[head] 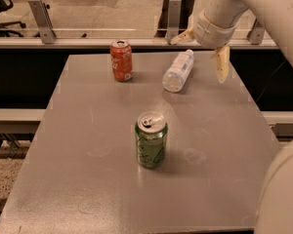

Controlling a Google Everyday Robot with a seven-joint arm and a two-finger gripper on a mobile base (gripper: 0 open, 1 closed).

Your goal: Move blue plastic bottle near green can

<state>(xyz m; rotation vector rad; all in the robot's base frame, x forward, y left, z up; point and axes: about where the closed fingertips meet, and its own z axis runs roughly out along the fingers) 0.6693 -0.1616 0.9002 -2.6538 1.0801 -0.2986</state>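
The blue plastic bottle [178, 71] lies on its side at the back of the grey table [88, 145], cap pointing away to the right. The green can [151, 140] stands upright in the middle of the table, well in front of the bottle. My gripper [202, 50] hangs at the back right, open and empty, just above and to the right of the bottle's cap end. One pale finger [182, 35] reaches left behind the cap. The other finger [221, 64] points down to the right of the bottle.
An orange-red can [121, 60] stands upright at the back, left of the bottle. A railing with metal posts [173, 14] runs behind the table. My arm's white body [283, 194] fills the lower right corner.
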